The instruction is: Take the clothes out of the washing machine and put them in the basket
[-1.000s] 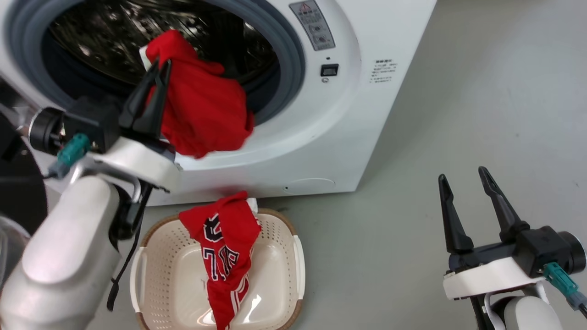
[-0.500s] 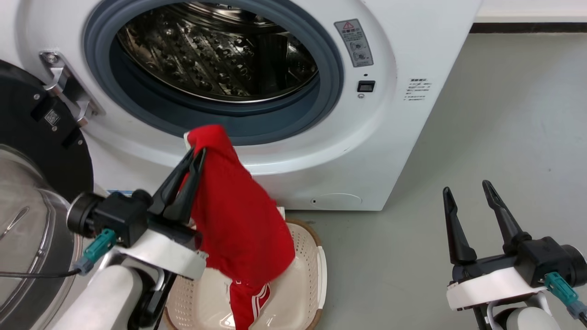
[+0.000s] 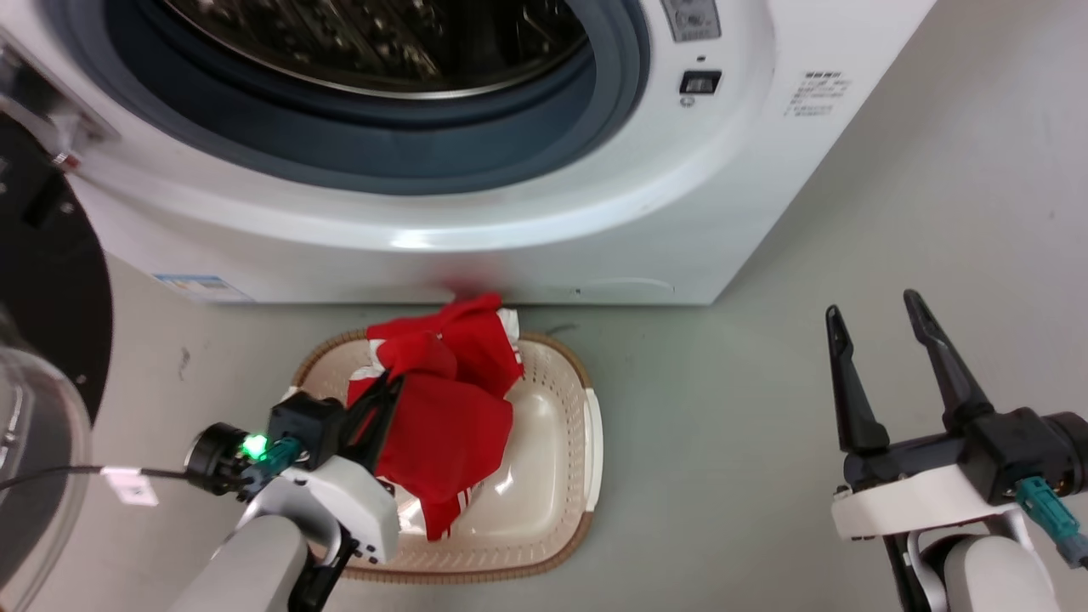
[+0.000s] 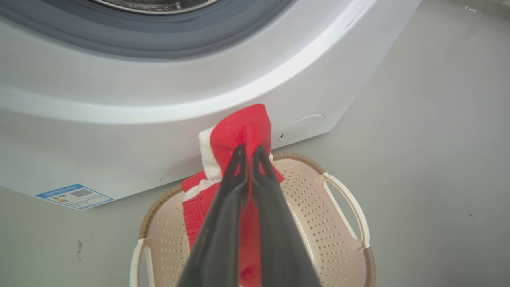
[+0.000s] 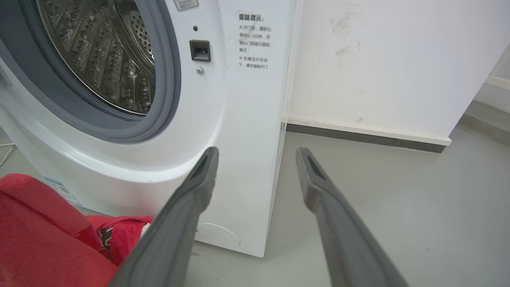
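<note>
The left tool point(image 4: 249, 149) is clamped on a fold of the red clothes point(image 3: 450, 416), holding them low over the basket point(image 3: 589, 442), where more red fabric drapes the far rim. The basket sits on the floor point(image 3: 731, 442) just before the washing machine point(image 3: 595, 229). The right tool point(image 3: 872, 303) hovers well off to the side, fingers apart.

The basket point(image 3: 592, 442) sits on the floor point(image 3: 722, 425), right in front of the washing machine point(image 3: 595, 212), below its opening. The clothes point(image 3: 450, 408) are piled in the basket's back-left part and spill over the back rim toward the machine (touching it or not, can't tell). The left gripper point(image 4: 249, 150) is over the basket's left side, with a fold of the clothes between its jaws. The right gripper point(image 3: 871, 303) is well off to the basket's right. The door point(image 3: 51, 280) stands out at the machine's left.
</note>
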